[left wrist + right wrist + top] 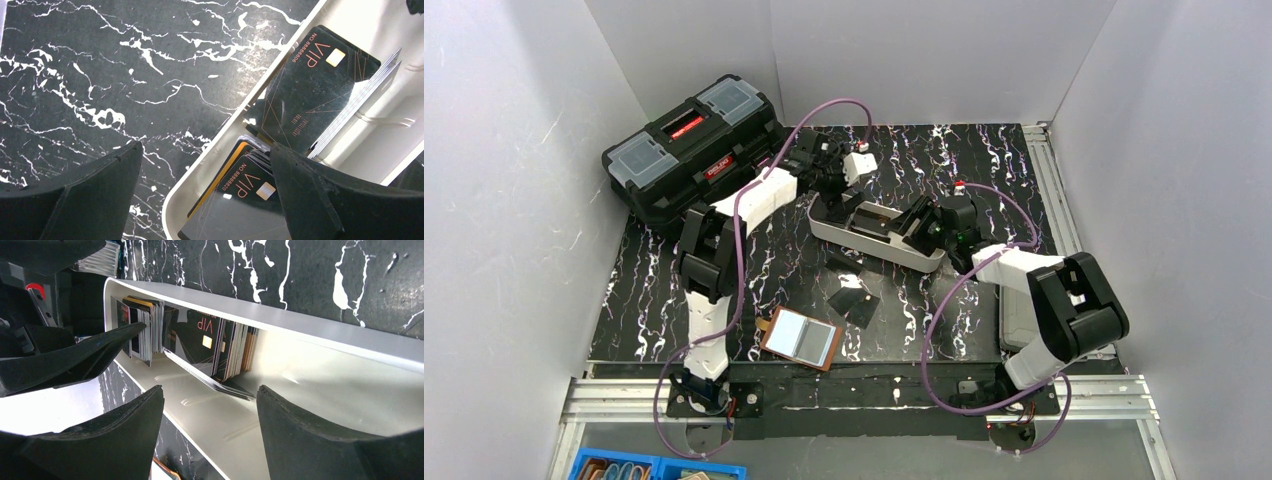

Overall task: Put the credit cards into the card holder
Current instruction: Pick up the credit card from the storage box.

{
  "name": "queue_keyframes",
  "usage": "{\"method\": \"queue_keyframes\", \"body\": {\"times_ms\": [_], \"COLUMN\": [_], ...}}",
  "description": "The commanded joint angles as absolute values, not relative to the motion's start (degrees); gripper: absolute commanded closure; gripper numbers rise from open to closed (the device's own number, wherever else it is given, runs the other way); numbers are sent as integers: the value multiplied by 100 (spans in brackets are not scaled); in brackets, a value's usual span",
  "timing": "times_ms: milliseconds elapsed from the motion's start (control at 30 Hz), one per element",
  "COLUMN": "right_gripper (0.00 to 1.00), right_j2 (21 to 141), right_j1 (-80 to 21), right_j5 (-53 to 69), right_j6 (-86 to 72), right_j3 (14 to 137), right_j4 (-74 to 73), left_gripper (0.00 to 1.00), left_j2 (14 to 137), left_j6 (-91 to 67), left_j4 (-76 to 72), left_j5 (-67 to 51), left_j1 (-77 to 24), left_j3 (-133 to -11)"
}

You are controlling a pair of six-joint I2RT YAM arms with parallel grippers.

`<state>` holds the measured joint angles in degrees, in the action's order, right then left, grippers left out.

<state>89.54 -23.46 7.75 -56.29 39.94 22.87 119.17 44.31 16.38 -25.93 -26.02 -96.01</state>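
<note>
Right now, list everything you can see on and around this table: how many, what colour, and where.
credit cards in the tray: several, black with VIP print, standing in stacks
loose credit cards: at least two, dark, flat between tray and card holder
card holder: one, brown with blue-grey lining, lying open near the front edge
tray: one, white, mid-table
toolbox: one, black, far left corner
bin: one, blue, below the front edge, left
table: one, black with white veins
left gripper: one, black, open, straddling the tray's rim
right gripper: one, black, open, over the tray
</note>
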Motion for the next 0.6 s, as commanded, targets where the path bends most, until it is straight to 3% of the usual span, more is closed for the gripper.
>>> {"method": "queue_keyframes", "body": {"times_ms": [0,300,567], "right_gripper": [25,22,23], "right_j2": [8702,8949,9979], "right_j1": [-2411,-2770,-3090], "right_j5": [559,677,1591], "right_j6": [-5322,-4946,-5042], "right_j3": [4356,5159,6015], "right_j4": [2134,1984,2843], "left_gripper": [1,1,1], "left_j2": [11283,11078,10995], "left_j6": [4553,4469,4431], "left_j4": [1975,2200,2202], "left_j5": [-2552,-2684,-2724], "left_j1": [-2289,-2165,-2110], "left_j3": [-9699,-9771,-9730]}}
